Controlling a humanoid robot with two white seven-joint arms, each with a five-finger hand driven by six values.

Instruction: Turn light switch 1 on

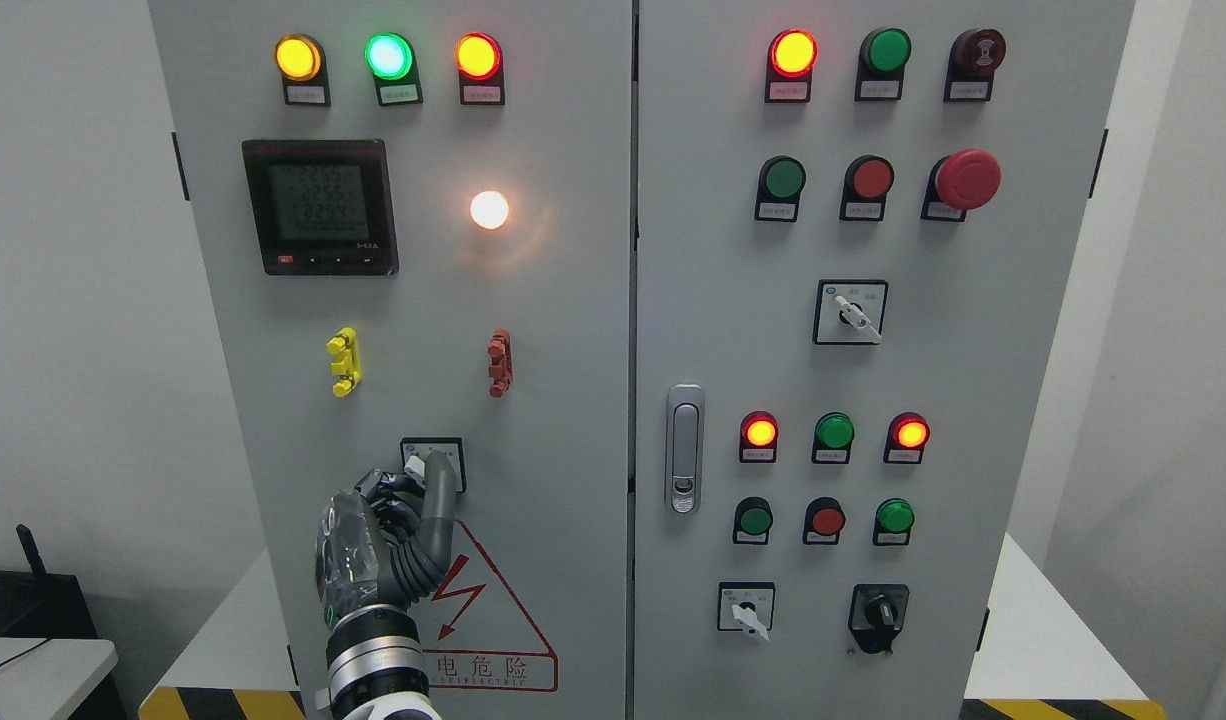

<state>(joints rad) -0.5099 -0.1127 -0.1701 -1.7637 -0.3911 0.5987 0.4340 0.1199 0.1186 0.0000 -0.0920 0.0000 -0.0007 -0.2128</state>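
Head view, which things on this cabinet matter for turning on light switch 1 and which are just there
In the job:
left hand, fingers on the rotary switch
white lamp, lit

Just there:
digital meter
yellow clip and red clip
door latch
red mushroom button
warning triangle sticker

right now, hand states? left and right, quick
Left hand: fingers closed on the knob of the rotary switch on the left cabinet door.
Right hand: not in view, cannot be told.
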